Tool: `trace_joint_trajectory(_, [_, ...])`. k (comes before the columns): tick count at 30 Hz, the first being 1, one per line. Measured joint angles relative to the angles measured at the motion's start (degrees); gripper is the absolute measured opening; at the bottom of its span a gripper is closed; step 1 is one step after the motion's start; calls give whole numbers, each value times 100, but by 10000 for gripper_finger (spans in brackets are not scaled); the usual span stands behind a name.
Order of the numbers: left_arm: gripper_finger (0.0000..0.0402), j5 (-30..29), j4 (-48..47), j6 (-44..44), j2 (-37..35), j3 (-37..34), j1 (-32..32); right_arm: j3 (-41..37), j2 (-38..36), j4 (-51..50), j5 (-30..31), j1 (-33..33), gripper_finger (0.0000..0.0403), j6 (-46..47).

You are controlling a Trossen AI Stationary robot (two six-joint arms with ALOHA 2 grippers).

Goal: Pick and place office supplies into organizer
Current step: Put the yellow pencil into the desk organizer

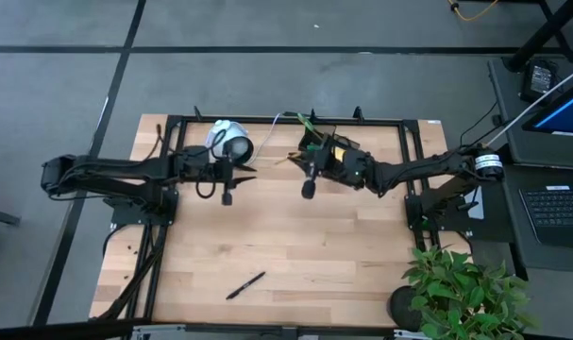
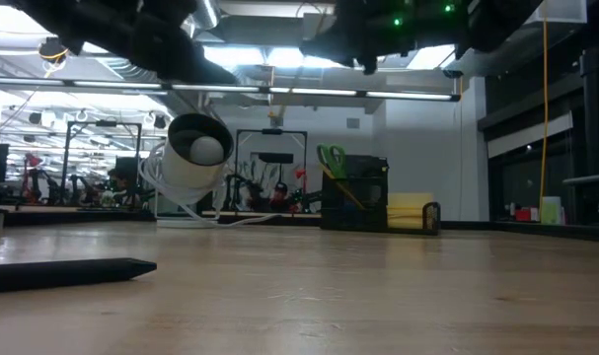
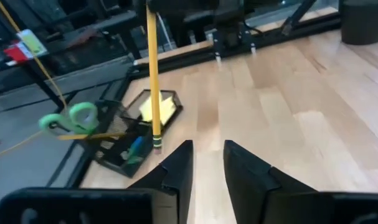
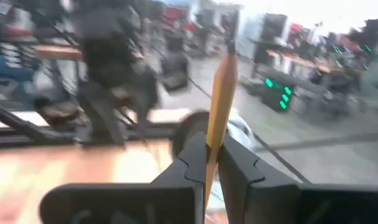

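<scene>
My right gripper (image 4: pixel 210 155) is shut on a yellow pencil (image 3: pixel 152 74) held in the air over the table's far middle. The pencil's free end (image 3: pixel 156 147) lies just off the fingertips of my left gripper (image 3: pixel 207 163), which is open with nothing between its fingers. Behind my right gripper stands the black organizer (image 3: pixel 117 158). It holds green-handled scissors (image 3: pixel 70 118), a yellow sticky-note pad (image 3: pixel 159 107) and a small blue item (image 3: pixel 134 149). A black pen (image 1: pixel 245 285) lies flat on the table near the front edge. My right gripper pinches the pencil between its two fingers. The shaft (image 4: pixel 215 132) comes out from between them and runs on past the fingertips (image 4: pixel 190 158) toward my left gripper. The pencil is lifted clear of the table and touches nothing else.
A white round device (image 1: pixel 231 142) with a dark centre and a cable sits at the far edge behind my left gripper. A black frame (image 1: pixel 267 121) borders the table's far side. A potted plant (image 1: pixel 465 293) stands at the near right corner. Bare wood (image 1: pixel 343 255) lies between the grippers and the pen.
</scene>
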Motion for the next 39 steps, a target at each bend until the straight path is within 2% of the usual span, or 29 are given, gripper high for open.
trace_joint_trajectory(9, [6, 34, -745, 98, -576, 0, 190, -2, -391, -794, 148, -516, 23, 122])
trace_joint_trajectory(13, [2, 52, -991, 97, -596, 0, 180, -2, -569, -1129, 148, -785, 23, 128])
trace_joint_trajectory(17, [2, 52, -1031, 85, -596, 0, 179, -2, -810, -1724, 652, -1050, 23, 358])
trace_joint_trajectory(20, [2, 52, -999, 83, -596, 0, 179, -2, -965, -2198, 768, -1249, 23, 427])
trace_joint_trajectory(24, [1, 54, -980, 92, -544, 0, 179, -2, -1067, -2342, 828, -1448, 23, 415])
trace_joint_trajectory(29, [1, 53, -980, 96, -454, 0, 179, -2, -1079, -2610, 1248, -1687, 23, 420])
trace_joint_trajectory(39, [1, 53, -962, 146, -354, 0, 179, -2, -1063, -2873, 1243, -2068, 23, 713])
